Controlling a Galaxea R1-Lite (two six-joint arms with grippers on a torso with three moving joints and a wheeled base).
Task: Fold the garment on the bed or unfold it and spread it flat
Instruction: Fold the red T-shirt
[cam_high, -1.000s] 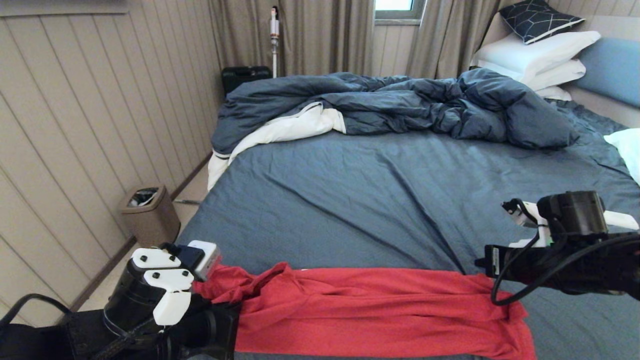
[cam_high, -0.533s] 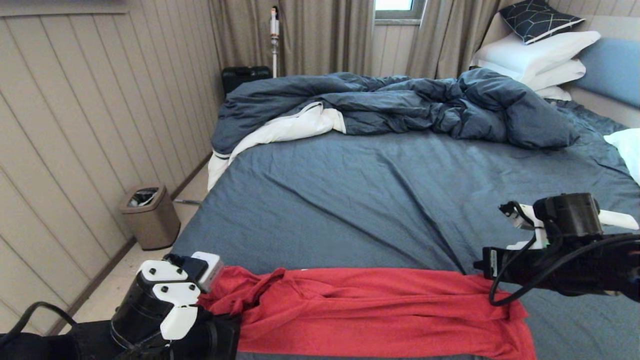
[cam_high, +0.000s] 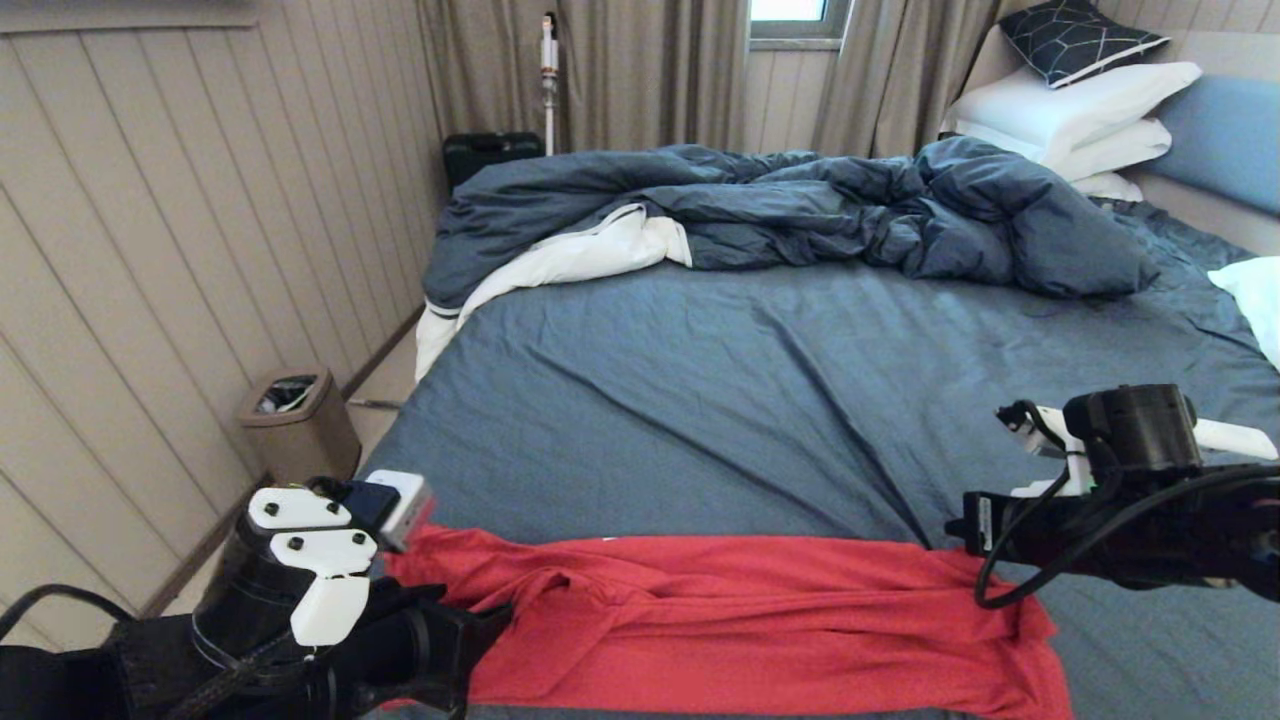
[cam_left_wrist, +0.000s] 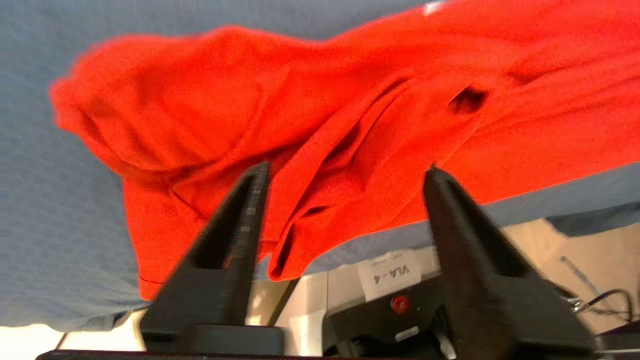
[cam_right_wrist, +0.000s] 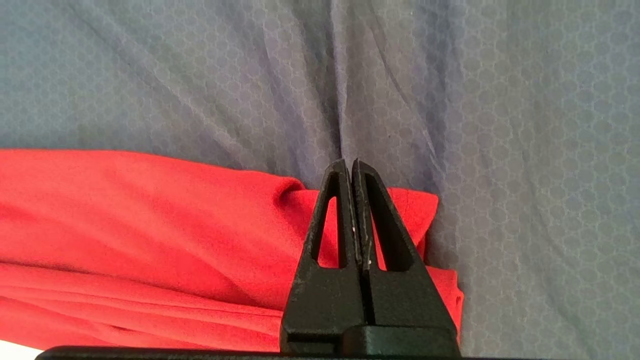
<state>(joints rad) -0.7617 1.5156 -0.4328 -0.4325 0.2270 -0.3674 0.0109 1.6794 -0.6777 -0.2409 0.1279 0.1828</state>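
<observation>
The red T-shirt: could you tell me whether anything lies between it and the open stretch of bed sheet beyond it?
Nothing visible does. The bright red thin-knit T-shirt lies along the near edge of the slate-blue bed sheet, which is bare up to the rumpled dark blue duvet.

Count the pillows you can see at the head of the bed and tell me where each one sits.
5 at least: a dark patterned pillow on top of three stacked white pillows, plus one white pillow at the head view's right edge. More may be hidden off-frame.

garment (cam_high: 740, 620): bright red thin-knit T-shirt, folded into a long creased band, bunched at its left end; lies across near edge of bed
bed (cam_high: 760, 400): slate-blue sheet, wrinkled
</observation>
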